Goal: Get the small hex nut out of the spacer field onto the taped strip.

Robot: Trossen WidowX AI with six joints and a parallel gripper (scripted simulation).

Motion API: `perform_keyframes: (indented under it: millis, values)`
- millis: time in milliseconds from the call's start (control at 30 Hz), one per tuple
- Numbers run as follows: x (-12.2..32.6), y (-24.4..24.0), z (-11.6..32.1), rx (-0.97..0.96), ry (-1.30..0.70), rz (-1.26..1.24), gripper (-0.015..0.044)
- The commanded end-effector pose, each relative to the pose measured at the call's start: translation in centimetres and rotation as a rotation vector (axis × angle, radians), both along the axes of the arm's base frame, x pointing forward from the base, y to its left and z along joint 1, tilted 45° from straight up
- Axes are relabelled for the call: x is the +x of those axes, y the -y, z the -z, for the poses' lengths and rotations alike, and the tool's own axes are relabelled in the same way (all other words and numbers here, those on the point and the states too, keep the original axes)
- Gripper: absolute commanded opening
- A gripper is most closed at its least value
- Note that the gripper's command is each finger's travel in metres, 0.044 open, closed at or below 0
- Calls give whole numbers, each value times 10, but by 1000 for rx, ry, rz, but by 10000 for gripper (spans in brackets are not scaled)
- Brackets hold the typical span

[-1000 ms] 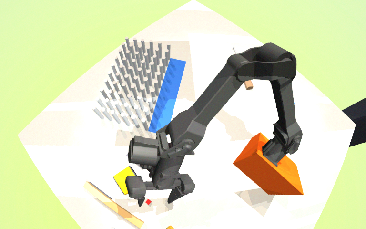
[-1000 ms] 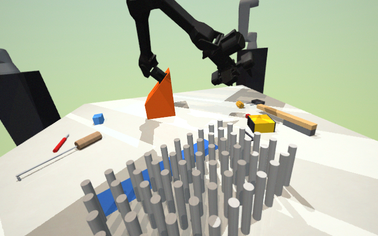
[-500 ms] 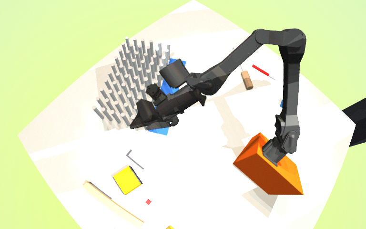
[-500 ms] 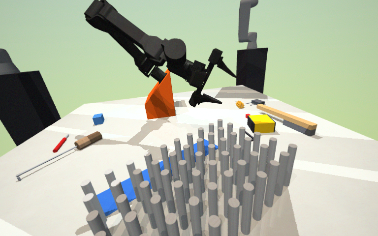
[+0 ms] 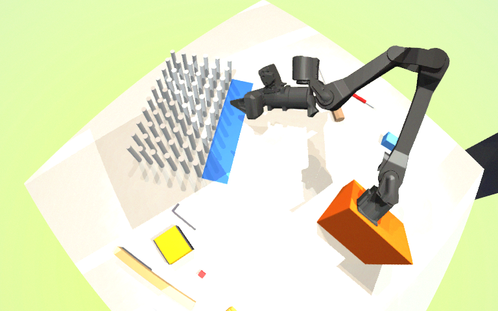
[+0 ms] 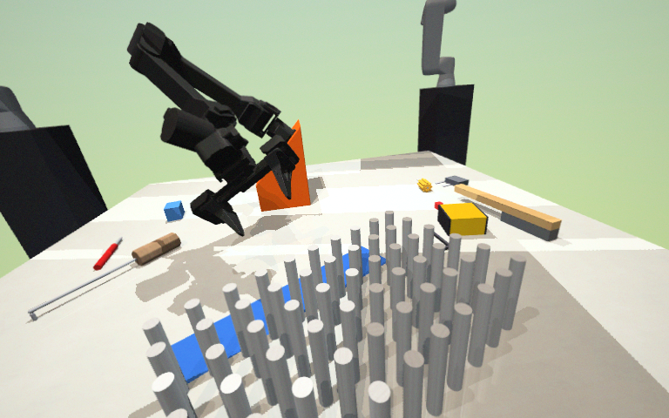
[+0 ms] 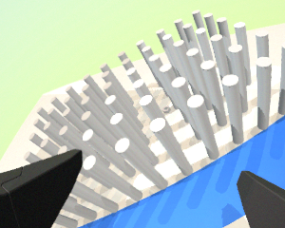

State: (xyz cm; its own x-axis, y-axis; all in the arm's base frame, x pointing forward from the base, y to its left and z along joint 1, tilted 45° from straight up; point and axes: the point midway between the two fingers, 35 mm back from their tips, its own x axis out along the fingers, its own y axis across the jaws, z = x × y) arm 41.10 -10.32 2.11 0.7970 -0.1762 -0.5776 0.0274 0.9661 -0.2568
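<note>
Many upright grey metal spacers stand in rows. The nut shows as a small grey ring on the table deep between them in the wrist view. The blue taped strip runs along their front. A long hook tool has a wooden handle and a thin bent-tip rod, partly hidden by the arm in the top view. A hex key lies beyond the strip's other end. My gripper is open and empty, above the table near the strip.
A red screwdriver and blue cube lie on the handle's side. A yellow-black block, red cube and wooden bar lie past the hex key. The orange base carries the arm.
</note>
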Motion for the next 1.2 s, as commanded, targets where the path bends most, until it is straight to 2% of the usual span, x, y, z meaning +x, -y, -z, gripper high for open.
perform_keyframes:
  millis: [0,1167]
  values:
    - [-9,21,-17,-115,35,-3,440]
    - [-10,23,-18,-104,39,10,440]
